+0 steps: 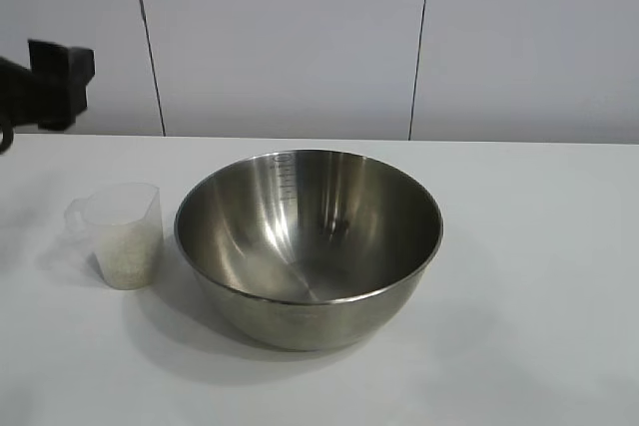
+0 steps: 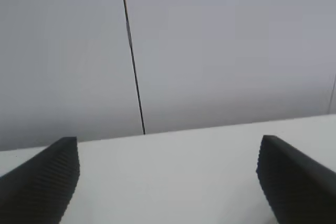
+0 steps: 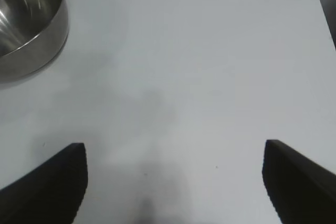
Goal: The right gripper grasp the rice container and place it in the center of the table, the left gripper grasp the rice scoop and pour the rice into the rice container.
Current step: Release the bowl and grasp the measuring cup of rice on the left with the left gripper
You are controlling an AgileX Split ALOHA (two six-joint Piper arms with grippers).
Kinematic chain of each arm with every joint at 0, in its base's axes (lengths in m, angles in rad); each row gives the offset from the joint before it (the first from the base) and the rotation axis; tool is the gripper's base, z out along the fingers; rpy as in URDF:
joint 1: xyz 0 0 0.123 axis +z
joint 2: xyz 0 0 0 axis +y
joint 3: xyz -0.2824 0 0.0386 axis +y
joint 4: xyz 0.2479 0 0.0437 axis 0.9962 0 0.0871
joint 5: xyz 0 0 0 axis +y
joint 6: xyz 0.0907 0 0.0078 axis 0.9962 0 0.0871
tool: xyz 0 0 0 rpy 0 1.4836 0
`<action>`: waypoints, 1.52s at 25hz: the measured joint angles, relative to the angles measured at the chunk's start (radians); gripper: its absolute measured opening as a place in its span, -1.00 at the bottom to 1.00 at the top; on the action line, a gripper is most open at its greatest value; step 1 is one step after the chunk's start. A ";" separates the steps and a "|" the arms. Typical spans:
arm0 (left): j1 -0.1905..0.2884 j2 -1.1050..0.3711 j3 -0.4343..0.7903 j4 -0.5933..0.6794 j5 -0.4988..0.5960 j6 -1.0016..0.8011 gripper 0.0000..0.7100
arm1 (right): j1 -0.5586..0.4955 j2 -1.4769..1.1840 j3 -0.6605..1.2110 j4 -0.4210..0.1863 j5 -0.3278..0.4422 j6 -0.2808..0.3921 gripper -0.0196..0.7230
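You are seeing very little of either arm from outside: only a black block of the left arm (image 1: 45, 82) is poking in at the exterior view's left edge, high over the far side of the table (image 1: 539, 276), and the right arm is not showing there at all. In each wrist view the fingers are cut off by the picture's border, so only their tips are showing.

The rice container (image 1: 309, 244) is sitting upright near the middle of the table, its shiny inside bare, with measuring marks running down the far wall. The rice scoop (image 1: 120, 233) is standing just beside it on the left arm's side, apart from the rim, and is holding the rice (image 1: 128, 258) to well above half. A pale panelled wall (image 1: 300, 37) is closing off the back.

The left gripper (image 2: 168, 182) is hanging with its fingers spread wide, pointing at the table's far edge and the wall, gripping nothing. The right gripper (image 3: 176, 182) is hovering over bare tabletop, likewise spread wide and holding nothing, with the rice container (image 3: 29, 22) lying well apart from its fingertips (image 3: 52, 182).
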 joint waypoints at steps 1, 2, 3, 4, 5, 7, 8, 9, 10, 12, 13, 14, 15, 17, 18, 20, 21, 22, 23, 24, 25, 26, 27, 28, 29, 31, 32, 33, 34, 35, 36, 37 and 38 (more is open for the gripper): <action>0.000 0.008 0.006 -0.023 0.000 -0.002 0.85 | 0.000 0.000 0.000 0.000 0.000 0.000 0.73; 0.000 0.015 0.008 -0.056 0.000 -0.002 0.85 | 0.000 0.000 0.000 0.000 0.000 0.000 0.73; 0.000 0.023 0.011 -0.087 0.000 -0.003 0.85 | 0.000 0.000 0.000 0.000 0.000 0.000 0.73; 0.000 0.028 0.012 -0.111 -0.002 -0.003 0.85 | 0.000 0.000 0.000 0.000 0.000 0.000 0.73; 0.000 0.035 0.012 -0.134 -0.002 -0.002 0.85 | 0.000 0.000 0.000 0.000 0.000 0.000 0.73; 0.000 0.054 0.012 -0.154 -0.005 0.005 0.85 | 0.000 0.000 0.000 0.000 0.000 0.000 0.73; 0.000 0.064 0.012 -0.156 -0.007 0.008 0.85 | 0.000 0.000 0.000 0.000 0.000 0.000 0.73; 0.000 0.078 0.012 -0.157 -0.008 0.010 0.85 | 0.000 0.000 0.000 0.000 0.000 0.000 0.73; 0.000 0.093 0.012 -0.158 -0.009 0.011 0.85 | 0.000 0.000 0.000 0.000 0.000 0.000 0.73; 0.000 0.118 0.012 -0.158 -0.009 0.014 0.85 | 0.000 0.000 0.000 0.000 0.000 0.000 0.73; 0.000 0.131 0.012 -0.158 -0.010 0.014 0.85 | 0.000 0.000 0.000 0.000 0.000 0.000 0.73; 0.000 0.145 0.012 -0.158 -0.010 0.015 0.85 | 0.000 0.000 0.000 0.000 0.000 0.000 0.73; 0.000 0.157 0.012 -0.158 -0.011 0.015 0.85 | 0.000 0.000 0.000 0.000 0.000 0.000 0.73; 0.000 0.191 0.012 -0.158 -0.014 0.015 0.85 | 0.000 0.000 0.000 0.000 0.000 0.000 0.73; 0.000 0.209 0.012 -0.158 -0.016 0.015 0.85 | 0.000 0.000 0.000 0.000 0.000 0.000 0.73; 0.000 0.242 0.012 -0.155 -0.017 0.013 0.85 | 0.000 0.000 0.000 0.000 0.000 0.000 0.73; 0.000 0.258 0.012 -0.152 -0.017 0.012 0.85 | 0.000 0.000 0.000 0.000 0.000 0.000 0.73; 0.000 0.270 0.012 -0.148 -0.017 0.010 0.85 | 0.000 0.000 0.000 0.000 0.000 0.000 0.73; 0.000 0.284 0.012 -0.140 -0.017 0.010 0.85 | 0.000 0.000 0.000 0.000 0.000 0.000 0.73; 0.000 0.295 0.011 -0.133 -0.017 0.010 0.85 | 0.000 0.000 0.000 0.000 0.000 0.000 0.73; 0.000 0.304 0.008 -0.129 -0.017 0.010 0.85 | 0.000 0.000 0.000 0.000 0.000 0.000 0.73; 0.000 0.310 0.001 -0.128 -0.017 0.010 0.85 | 0.000 0.000 0.000 0.000 0.000 0.000 0.73; 0.000 0.317 -0.004 -0.128 -0.018 0.010 0.85 | 0.000 0.000 0.000 0.000 0.000 0.000 0.73; 0.000 0.326 -0.012 -0.127 -0.019 0.010 0.85 | 0.000 0.000 0.000 0.000 0.000 0.000 0.73; 0.000 0.333 -0.020 -0.126 -0.020 0.010 0.85 | 0.000 0.000 0.000 0.000 0.000 0.000 0.73; 0.000 0.350 -0.035 -0.120 -0.021 0.010 0.85 | 0.000 0.000 0.000 0.000 0.000 0.000 0.73; 0.000 0.354 -0.042 -0.114 -0.021 0.010 0.85 | 0.000 0.000 0.000 0.000 0.000 0.000 0.73; 0.000 0.359 -0.049 -0.110 -0.021 0.010 0.85 | 0.000 0.000 0.000 0.000 0.000 0.000 0.73; 0.000 0.360 -0.056 -0.107 -0.021 0.010 0.85 | 0.000 0.000 0.000 0.000 0.000 0.000 0.73; 0.003 0.360 -0.061 -0.104 -0.021 0.010 0.85 | 0.000 0.000 0.000 0.000 0.000 0.000 0.73; 0.008 0.360 -0.068 -0.099 -0.021 0.010 0.85 | 0.000 0.000 0.000 0.000 0.000 0.000 0.73; 0.017 0.360 -0.069 -0.084 -0.022 0.010 0.85 | 0.000 0.000 0.000 0.000 0.000 0.000 0.73; 0.032 0.360 -0.071 -0.067 -0.022 0.010 0.85 | 0.000 0.000 0.000 0.000 0.000 0.000 0.73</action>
